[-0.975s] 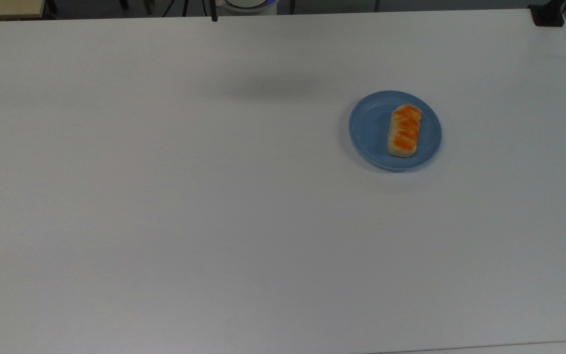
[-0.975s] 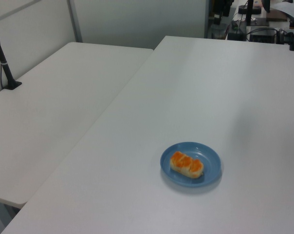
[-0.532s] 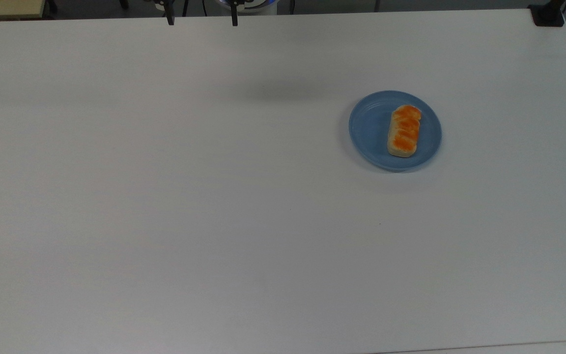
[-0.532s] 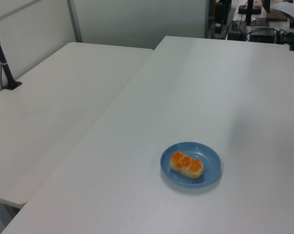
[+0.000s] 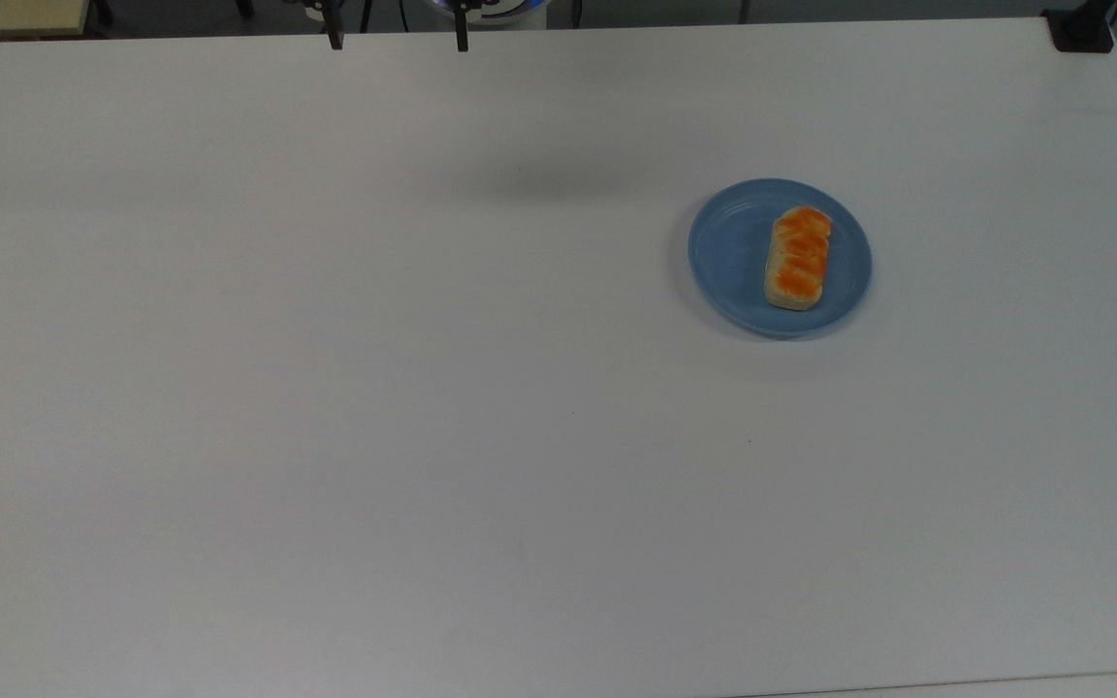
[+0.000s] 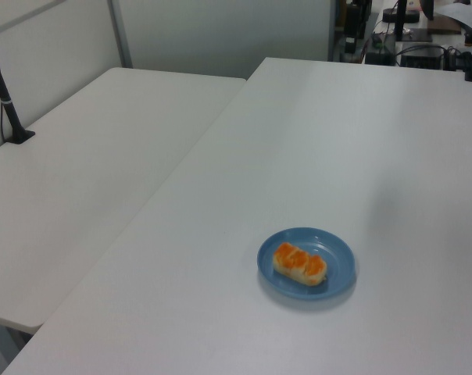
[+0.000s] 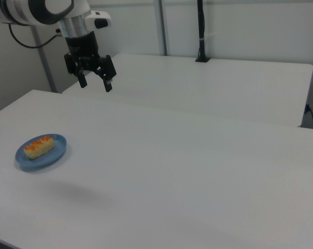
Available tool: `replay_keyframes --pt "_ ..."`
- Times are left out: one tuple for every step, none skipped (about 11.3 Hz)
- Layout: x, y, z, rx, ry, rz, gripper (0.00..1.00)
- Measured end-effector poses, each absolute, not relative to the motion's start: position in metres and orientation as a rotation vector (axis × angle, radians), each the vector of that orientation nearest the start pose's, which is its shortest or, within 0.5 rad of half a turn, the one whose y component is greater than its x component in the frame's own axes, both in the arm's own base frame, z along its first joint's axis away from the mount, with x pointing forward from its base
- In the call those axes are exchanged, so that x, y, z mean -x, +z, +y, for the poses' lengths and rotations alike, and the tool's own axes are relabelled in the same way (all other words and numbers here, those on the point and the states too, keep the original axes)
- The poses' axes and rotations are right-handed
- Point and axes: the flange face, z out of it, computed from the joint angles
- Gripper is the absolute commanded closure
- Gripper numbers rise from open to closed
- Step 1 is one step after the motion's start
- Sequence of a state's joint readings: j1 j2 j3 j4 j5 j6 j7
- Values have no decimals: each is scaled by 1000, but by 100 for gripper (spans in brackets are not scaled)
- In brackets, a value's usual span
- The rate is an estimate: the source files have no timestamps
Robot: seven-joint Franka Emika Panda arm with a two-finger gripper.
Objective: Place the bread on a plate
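In the top view, going left to right, the gripper (image 5: 397, 34) comes first: two dark fingertips poking in at the far edge of the white table (image 5: 423, 436), set well apart with nothing between them, so it is spread wide and empty. Further to the top view's right sits the plate (image 5: 728, 254), and the bread (image 5: 797, 258) lies on it, a little toward the plate's right half, glazed side up, its long axis running nearly from the far edge toward the near edge with a slight tilt. The right view reverses the order (it looks from the other side): the plate (image 7: 37, 158) with the bread (image 7: 39, 147) is at the right view's left, near the table's edge, and the gripper (image 7: 95, 83) hangs high in the air above and to the right of it, well apart, fingers pointing down. The left view shows the bread (image 6: 299, 263) resting inside the plate (image 6: 337, 250) rim. Judged from this, the task looks finished; the loaf lies well off to one side of the tool, and no further reach toward it seems called for.
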State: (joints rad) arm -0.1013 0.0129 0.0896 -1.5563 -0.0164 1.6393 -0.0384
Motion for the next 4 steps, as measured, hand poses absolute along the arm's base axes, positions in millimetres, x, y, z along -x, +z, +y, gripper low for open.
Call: replay_keyframes --pt "-566 630 -8 3156 -110 -45 0" --pt "-566 631 -8 3156 -110 -45 0" --pt "-566 630 -9 3157 -110 -41 0" --pt "-566 630 -11 3157 -110 -35 0"
